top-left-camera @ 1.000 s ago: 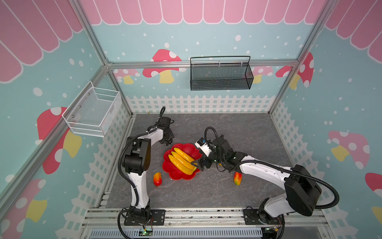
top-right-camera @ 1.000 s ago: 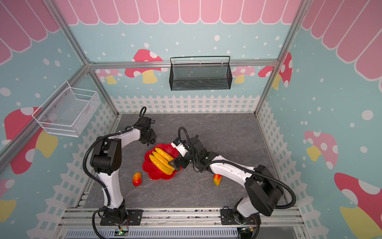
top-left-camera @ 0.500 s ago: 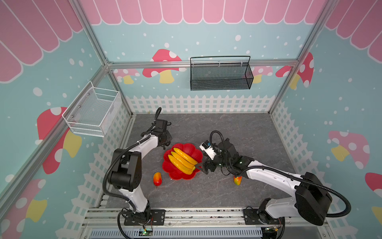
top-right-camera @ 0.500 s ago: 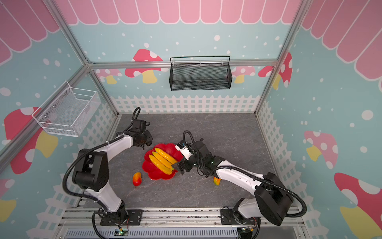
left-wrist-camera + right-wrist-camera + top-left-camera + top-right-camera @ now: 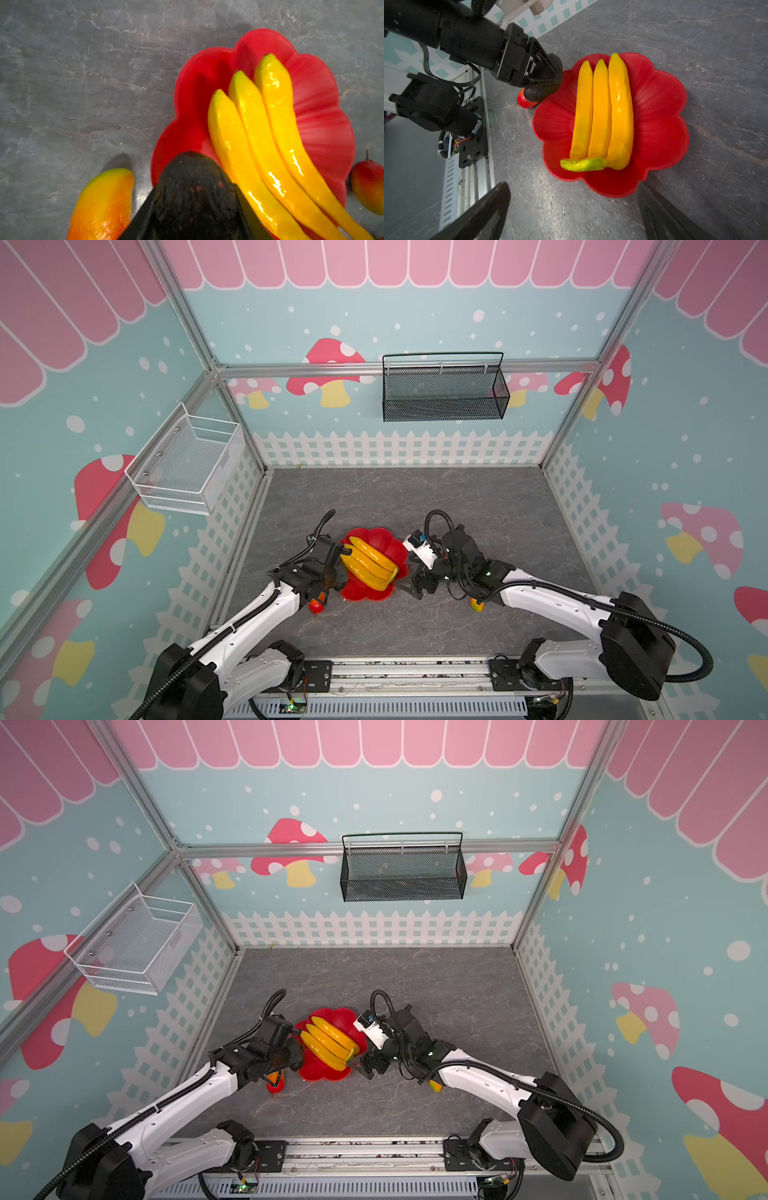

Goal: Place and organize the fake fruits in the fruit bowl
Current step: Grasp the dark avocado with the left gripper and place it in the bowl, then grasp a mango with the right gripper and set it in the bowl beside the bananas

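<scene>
One bowl (image 5: pixel 365 593) was loaded with only the bananas (image 5: pixel 370 562), the avocado (image 5: pixel 193 187) was clamped in the left gripper (image 5: pixel 557 68) at its rim, the right gripper (image 5: pixel 573 187) was spread wide, empty, nearby, and three mangoes (image 5: pixel 316 605) were left on the table (image 5: pixel 415 497).

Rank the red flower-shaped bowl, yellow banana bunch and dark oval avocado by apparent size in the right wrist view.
1. Red bowl
2. Banana bunch
3. Dark avocado, partly hidden inside the left pincer

Bright, even light; glossy glare on bananas (image 5: pixel 259 145).
</scene>
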You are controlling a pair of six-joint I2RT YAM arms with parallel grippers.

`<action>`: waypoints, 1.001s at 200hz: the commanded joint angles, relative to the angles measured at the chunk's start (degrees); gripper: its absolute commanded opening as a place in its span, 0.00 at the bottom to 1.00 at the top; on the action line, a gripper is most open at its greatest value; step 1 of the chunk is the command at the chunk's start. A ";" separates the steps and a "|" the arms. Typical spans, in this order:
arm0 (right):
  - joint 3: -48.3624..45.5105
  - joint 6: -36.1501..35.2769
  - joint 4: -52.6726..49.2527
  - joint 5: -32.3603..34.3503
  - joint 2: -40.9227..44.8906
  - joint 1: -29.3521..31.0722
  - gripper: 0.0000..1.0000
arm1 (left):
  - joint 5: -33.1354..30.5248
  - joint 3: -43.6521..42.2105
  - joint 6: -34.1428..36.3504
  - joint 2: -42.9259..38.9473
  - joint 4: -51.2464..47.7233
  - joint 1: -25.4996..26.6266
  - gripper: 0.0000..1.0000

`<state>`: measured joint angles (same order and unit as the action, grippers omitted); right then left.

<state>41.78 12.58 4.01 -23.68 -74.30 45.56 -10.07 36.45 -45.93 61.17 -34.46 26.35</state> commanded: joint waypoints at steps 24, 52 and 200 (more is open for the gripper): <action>-2.45 1.28 1.39 0.36 3.06 0.54 0.98 | 1.25 0.83 -2.50 4.36 4.46 0.19 0.39; -3.58 1.99 1.04 1.20 4.14 0.58 0.98 | 1.30 2.21 -2.85 8.35 5.71 0.28 0.40; -2.64 10.94 -7.34 17.75 -2.31 -13.88 0.98 | 6.20 8.62 11.08 -0.31 6.64 6.17 1.00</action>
<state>38.74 22.79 -1.50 -7.07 -74.78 33.89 -7.66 40.71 -42.81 63.29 -29.45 29.36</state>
